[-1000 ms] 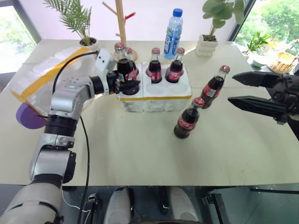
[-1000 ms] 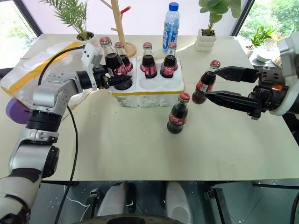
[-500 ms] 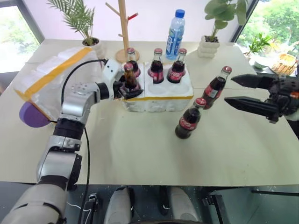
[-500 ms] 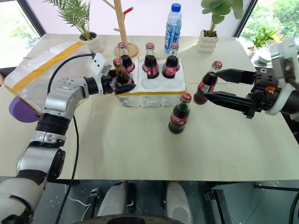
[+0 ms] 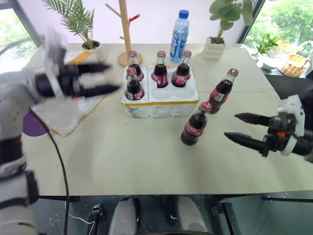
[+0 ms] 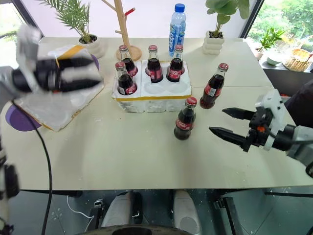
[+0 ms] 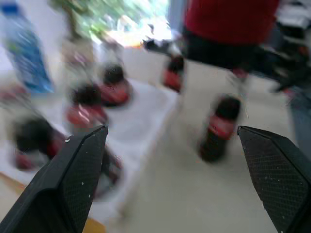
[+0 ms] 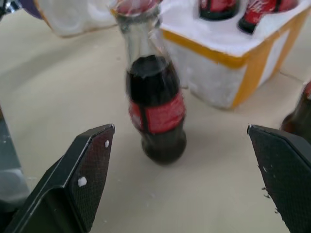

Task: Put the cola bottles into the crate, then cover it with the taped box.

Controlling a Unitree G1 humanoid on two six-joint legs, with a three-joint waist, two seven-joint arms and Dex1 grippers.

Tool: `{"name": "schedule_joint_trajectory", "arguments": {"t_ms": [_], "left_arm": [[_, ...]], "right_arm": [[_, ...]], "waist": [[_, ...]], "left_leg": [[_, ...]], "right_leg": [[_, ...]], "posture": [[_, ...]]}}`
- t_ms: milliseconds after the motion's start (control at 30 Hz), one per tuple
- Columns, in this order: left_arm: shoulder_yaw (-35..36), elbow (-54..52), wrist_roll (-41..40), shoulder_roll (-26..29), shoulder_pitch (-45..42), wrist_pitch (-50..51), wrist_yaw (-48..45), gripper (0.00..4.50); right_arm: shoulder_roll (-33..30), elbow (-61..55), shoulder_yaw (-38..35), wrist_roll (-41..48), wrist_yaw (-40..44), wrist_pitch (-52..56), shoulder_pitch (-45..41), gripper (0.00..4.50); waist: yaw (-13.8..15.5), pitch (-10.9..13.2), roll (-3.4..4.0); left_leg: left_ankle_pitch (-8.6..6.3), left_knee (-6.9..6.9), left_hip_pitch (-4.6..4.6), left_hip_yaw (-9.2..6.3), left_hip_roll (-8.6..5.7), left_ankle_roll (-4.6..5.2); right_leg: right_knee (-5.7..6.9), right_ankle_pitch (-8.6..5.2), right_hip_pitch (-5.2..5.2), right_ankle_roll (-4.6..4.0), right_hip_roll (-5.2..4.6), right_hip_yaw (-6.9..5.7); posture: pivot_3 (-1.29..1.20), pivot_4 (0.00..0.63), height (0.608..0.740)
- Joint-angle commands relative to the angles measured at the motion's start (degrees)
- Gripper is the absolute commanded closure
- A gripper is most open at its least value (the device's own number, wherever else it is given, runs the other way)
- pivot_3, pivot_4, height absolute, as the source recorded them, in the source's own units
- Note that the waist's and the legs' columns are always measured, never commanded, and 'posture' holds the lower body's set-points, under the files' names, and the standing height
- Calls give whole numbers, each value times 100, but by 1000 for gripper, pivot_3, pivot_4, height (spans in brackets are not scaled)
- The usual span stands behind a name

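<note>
The left claw [image 5: 100, 78] has let go of the bottle it was seating and pulled back over the taped box [image 5: 63, 110], fingers spread, blurred in motion. The right claw [image 5: 238, 128] has dropped low over the pale table [image 5: 146, 161], wide open and level, pointing at two cola bottles [image 5: 195, 125] standing loose beside the crate [image 5: 161, 100]. Four bottles sit in the crate's wells. Behind stand a water bottle [image 5: 179, 29], potted plants and windows.

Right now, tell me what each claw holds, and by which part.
Nothing is held. The left claw and the right claw are both open and empty.
</note>
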Motion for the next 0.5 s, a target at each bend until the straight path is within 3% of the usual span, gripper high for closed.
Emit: {"name": "schedule_joint_trajectory", "arguments": {"t_ms": [33, 300, 500], "left_arm": [[-112, -825, 64, 162, 541, -335, -86, 33], [-428, -976, 159, -448, 632, -600, 637, 33], [-545, -934, 167, -585, 551, -668, 792, 33]], "right_arm": [[363, -210, 392, -227, -381, -229, -40, 0], [1002, 187, 1276, -546, -810, -304, -644, 0], [1396, 534, 1938, -846, -969, -340, -1180, 0]], "waist": [[19, 0, -5], [84, -1, -4], [77, -1, -3]], "left_leg": [[0, 4, 0, 1, 0, 0], [0, 10, -1, 8, -8, -1], [0, 3, -3, 6, -5, 1]], "right_leg": [[0, -7, 1, -13, -1, 0], [-4, -5, 6, -28, -3, 3], [-2, -4, 1, -25, 9, 1]], "posture": [[0, 150, 740], [0, 150, 740], [0, 150, 740]]}}
